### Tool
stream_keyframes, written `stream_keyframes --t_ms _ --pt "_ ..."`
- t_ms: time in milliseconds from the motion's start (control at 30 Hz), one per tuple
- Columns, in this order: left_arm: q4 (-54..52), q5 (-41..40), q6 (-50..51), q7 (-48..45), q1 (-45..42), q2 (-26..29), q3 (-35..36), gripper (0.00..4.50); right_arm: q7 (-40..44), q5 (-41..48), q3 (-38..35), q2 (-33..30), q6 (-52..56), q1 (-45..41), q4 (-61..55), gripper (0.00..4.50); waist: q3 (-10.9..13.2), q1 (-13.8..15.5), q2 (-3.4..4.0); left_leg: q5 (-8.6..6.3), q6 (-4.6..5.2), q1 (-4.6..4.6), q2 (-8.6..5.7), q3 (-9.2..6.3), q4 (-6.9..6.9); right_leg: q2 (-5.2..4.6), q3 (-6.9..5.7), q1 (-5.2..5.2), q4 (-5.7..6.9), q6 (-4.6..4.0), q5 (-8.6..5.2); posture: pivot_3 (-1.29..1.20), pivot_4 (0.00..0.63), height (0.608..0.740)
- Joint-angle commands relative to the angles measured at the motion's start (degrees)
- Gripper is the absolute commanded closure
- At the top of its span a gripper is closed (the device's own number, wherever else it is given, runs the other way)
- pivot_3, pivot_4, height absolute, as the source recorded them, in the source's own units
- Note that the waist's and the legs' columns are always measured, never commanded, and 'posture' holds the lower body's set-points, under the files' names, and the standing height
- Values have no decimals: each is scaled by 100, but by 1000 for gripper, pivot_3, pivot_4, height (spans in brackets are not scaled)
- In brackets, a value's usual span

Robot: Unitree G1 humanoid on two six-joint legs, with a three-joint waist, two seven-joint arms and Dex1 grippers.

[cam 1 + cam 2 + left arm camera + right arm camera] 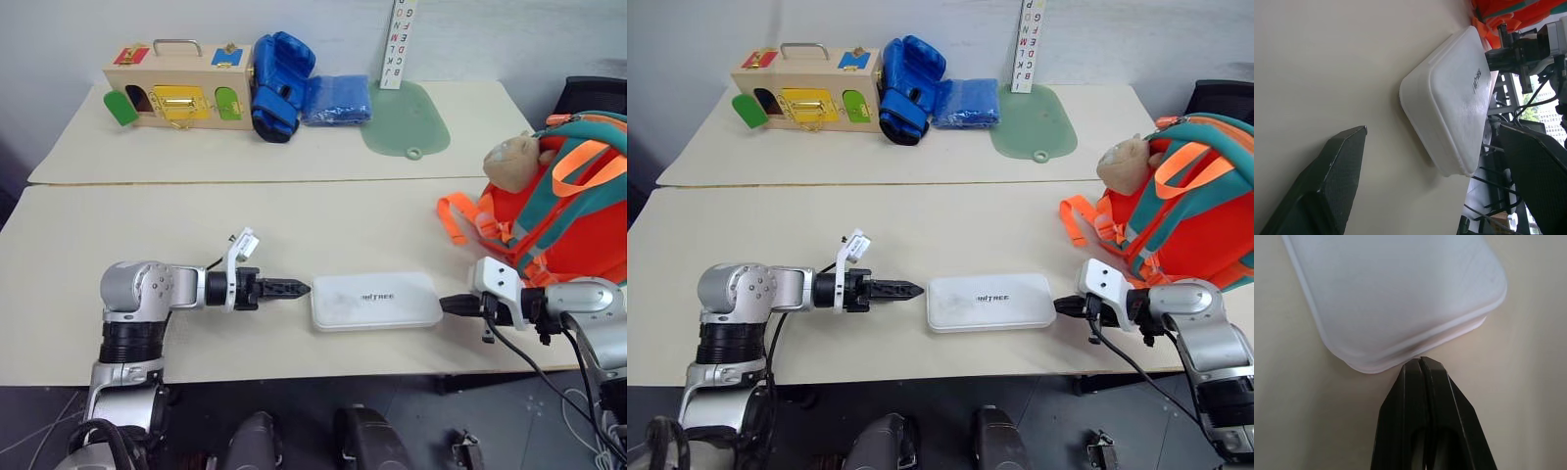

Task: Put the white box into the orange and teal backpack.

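The left gripper (294,289), jaws spread wide, and the right gripper (1420,363), pinched shut and empty, flank the flat white rounded plastic box (375,300), lying on the beige table (147,245) near the bulky orange-and-teal fabric backpack (573,211). Squeezed endwise, the smooth box could slip out or skid off the table's near edge.

The white box (375,301) is showing small dark lettering; the backpack (573,211) is showing orange with teal trim and a tan plush toy (512,161); blue gloves (280,86) are lying beside a pale-wood box (179,85) with red, yellow, green and blue doors
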Motion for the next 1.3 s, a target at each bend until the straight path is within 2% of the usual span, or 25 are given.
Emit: stream_keyframes --t_ms 33,300,533,633,733,833,1000,1100,1200,1300 --pt "253 64 186 405 49 -369 -393 34 -6 7 50 23 -41 -141 -144 4500 -3 15 4 0 0 6 -2 -2 1 -2 -1 11 -2 0 0 0 150 740" --pt "828 46 183 683 -452 -1002 -638 34 -200 7 121 165 7 -158 -268 4500 -5 143 5 -10 0 96 -12 -10 -13 -11 -7 107 -30 1 0 0 150 740" --pt "1263 165 95 837 -787 -1131 -336 34 -392 113 32 258 152 122 -589 4500 -13 151 5 -30 -1 102 -19 -38 -9 -15 -17 140 -48 5 3 0 150 740" --pt "1113 155 101 806 -771 -913 -365 34 -436 33 -11 224 118 217 -648 4500 -13 126 6 -29 -2 103 -18 -40 -11 -14 -19 139 -48 5 3 0 150 740" --pt "886 -38 178 671 -594 -280 -400 34 -298 90 -139 55 116 275 -577 4500 -13 103 5 -28 -4 102 -15 -39 -15 -11 -19 137 -48 5 3 0 150 740" --pt "632 -443 187 531 -374 338 -511 34 -158 45 -176 -72 -14 231 -378 4500 -13 -42 5 -27 -17 105 -5 -38 -30 -1 -19 132 -48 0 0 0 150 740" --pt "191 -1126 187 670 -36 746 -708 34 -91 9 -106 -70 -109 128 -226 4500 -13 -125 5 -27 -36 105 13 -34 -38 15 -17 116 -43 -15 -11 0 150 740" --pt "291 -1466 187 988 -4 529 -680 34 -52 17 -10 11 -101 83 -264 4500 -13 -116 5 -27 -33 101 10 -34 -35 11 -16 114 -42 -14 -12 0 150 740" --pt "200 -1558 187 1339 78 259 -839 34 -48 33 75 96 -87 39 -368 4500 -13 -63 5 -29 -26 101 3 -33 -32 4 -15 116 -43 -11 -13 0 150 740" --pt "509 -1484 187 1585 -94 -153 -705 34 -71 192 101 224 80 -9 -553 4500 -13 18 5 -32 -18 101 -3 -36 -27 -2 -16 121 -45 -8 -12 0 150 740"
